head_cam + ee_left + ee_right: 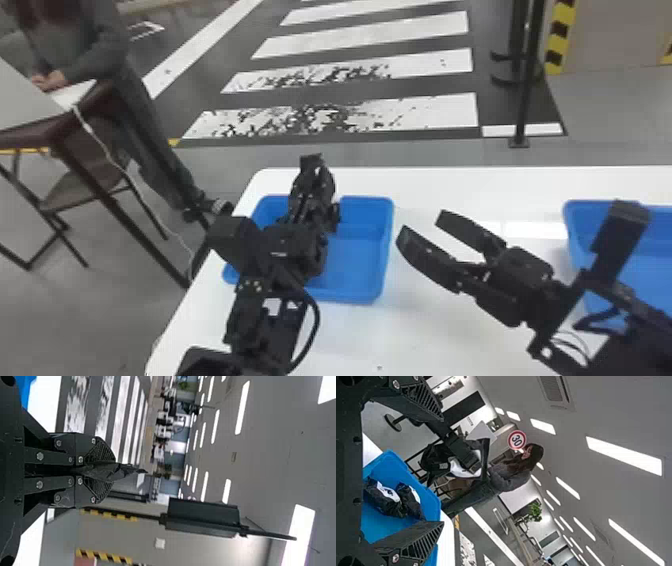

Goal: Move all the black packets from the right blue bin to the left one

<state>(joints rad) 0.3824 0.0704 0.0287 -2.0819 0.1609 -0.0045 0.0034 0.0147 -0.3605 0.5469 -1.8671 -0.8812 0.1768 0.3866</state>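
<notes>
Your left black end effector (315, 172) closed on a crumpled black packet (115, 471) above the left blue plastic bin (357, 255), two black-and-white packets (385, 504) inside it, your right end effector (424, 223) wide open, empty.

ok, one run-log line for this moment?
left gripper: jaws shut on black packet | right gripper: jaws open | left bin: more packets inside
</notes>
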